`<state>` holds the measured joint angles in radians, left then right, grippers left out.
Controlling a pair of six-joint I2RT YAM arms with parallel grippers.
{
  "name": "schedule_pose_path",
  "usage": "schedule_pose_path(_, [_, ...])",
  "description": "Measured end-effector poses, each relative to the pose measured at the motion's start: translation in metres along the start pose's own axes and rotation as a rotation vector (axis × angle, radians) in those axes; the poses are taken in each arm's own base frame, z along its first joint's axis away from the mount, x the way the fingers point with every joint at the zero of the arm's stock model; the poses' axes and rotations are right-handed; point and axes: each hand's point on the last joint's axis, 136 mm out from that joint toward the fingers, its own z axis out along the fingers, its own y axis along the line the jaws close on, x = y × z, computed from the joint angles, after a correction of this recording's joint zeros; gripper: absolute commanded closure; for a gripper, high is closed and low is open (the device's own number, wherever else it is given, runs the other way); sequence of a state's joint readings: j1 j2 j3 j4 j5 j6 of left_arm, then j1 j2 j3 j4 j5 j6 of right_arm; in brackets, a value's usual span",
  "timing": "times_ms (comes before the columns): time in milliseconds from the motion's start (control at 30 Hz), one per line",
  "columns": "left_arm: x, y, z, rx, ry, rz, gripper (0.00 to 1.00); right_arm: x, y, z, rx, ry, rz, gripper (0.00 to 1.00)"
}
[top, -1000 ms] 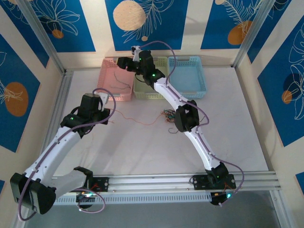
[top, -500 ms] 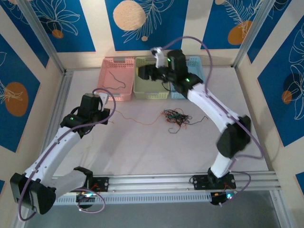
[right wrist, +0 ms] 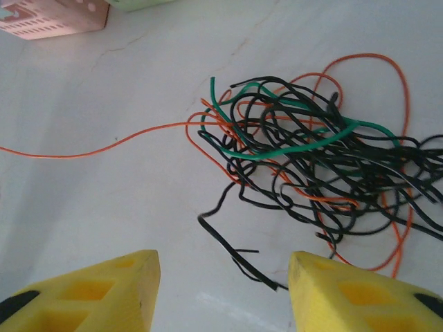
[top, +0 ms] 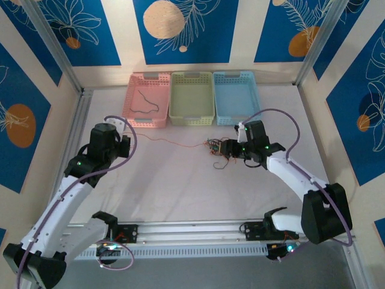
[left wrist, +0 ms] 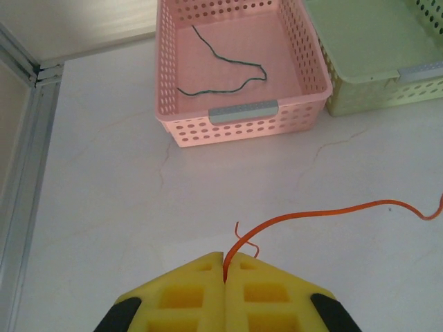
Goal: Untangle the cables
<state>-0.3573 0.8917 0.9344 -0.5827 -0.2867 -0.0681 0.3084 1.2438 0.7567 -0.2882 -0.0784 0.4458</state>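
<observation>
Orange cable [left wrist: 325, 211] is clamped at its end between the shut yellow fingers of the left gripper [left wrist: 225, 266], which sits on the near side of the pink basket [left wrist: 208, 128], a little apart from its front wall. From that grip the orange cable runs across the white table [top: 180, 186], away to the right of the pink basket, and into the tangle [right wrist: 304, 166]. The tangle is a loose knot of black, orange and green strands lying flat on the table, to the right of the pink basket and nearer than it. The right gripper [right wrist: 221, 270] is just beside the tangle with its fingers spread wide, gripping nothing; a stray black end lies between them. Inside the pink basket lies one dark cable [left wrist: 221, 72], in a wavy line. To the basket's right stand a green basket [top: 191, 117] and then a blue basket [top: 237, 117].
</observation>
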Motion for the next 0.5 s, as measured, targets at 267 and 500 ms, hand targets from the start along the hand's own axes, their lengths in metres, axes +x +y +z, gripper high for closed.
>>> schedule_pose_path(267, [0.001,0.000,0.001,-0.003,0.005,0.001,1.00,-0.002,0.010,0.014,0.009,0.063,0.062,0.52])
schedule_pose_path(500, [0.002,0.000,0.003,-0.003,0.010,0.003,1.00,-0.001,0.015,0.028,0.112,0.118,0.121,0.54])
